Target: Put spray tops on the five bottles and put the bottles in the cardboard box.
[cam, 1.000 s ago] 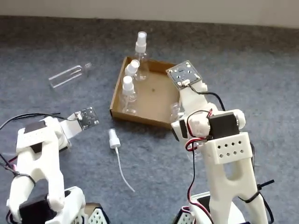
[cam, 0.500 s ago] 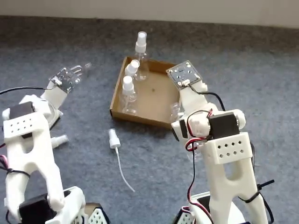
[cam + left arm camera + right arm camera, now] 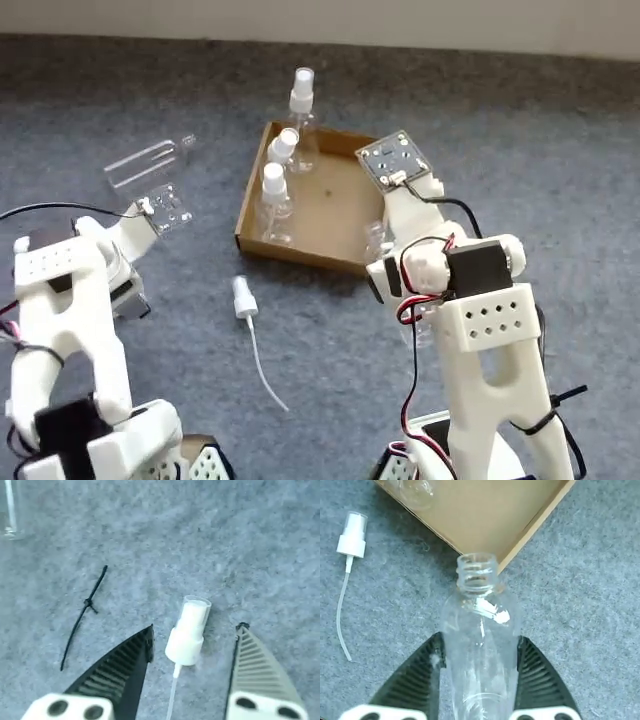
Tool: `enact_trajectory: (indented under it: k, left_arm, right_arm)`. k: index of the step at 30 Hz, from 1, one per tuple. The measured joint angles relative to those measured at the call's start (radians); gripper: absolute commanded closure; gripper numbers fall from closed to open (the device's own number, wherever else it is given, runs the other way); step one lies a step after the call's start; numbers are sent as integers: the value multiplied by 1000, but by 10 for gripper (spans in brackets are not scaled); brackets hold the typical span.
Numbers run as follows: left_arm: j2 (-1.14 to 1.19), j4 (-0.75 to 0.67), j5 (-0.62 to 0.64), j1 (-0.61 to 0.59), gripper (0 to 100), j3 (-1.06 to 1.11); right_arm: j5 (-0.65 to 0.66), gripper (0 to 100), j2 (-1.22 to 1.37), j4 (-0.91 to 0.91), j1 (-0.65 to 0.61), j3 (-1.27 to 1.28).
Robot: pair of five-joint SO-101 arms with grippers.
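My left gripper (image 3: 195,629) is open and points down at the carpet, with a white spray top (image 3: 186,635) lying between its fingers, untouched. My right gripper (image 3: 480,641) is shut on a clear bottle (image 3: 480,670) with no top, its open neck (image 3: 477,572) at the near right edge of the cardboard box (image 3: 325,205). Three capped bottles stand along the box's left side (image 3: 273,195) (image 3: 283,150) (image 3: 302,100). Another bare bottle (image 3: 150,162) lies on the carpet, far left. A second spray top (image 3: 243,298) with a long tube lies in front of the box.
A black zip tie (image 3: 82,615) lies on the carpet beside the left gripper. The grey carpet (image 3: 330,340) between the two arms holds just the second spray top. The box's right half (image 3: 340,200) has bare floor.
The left arm swung out toward the lying bottle, then came back and dropped over the spray top at the left. The right arm and its bottle have not moved.
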Motion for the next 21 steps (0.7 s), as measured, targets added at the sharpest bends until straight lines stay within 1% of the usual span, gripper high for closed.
enact_trajectory:
  k: [9,10,14,15,21]
  left_arm:
    - [267,-12,-6,-5,763,-83]
    - [292,-12,-6,-5,783,-91]
    - [339,-37,-6,-5,926,-97]
    - [341,-37,-6,-5,948,-97]
    - [341,-35,-5,-6,954,-95]
  right_arm:
    - [0,967,0,14,-48,0]
    - [0,967,0,14,-48,0]
    - [0,967,0,14,-48,0]
    - [0,967,0,14,-49,0]
    - [0,967,0,14,-52,0]
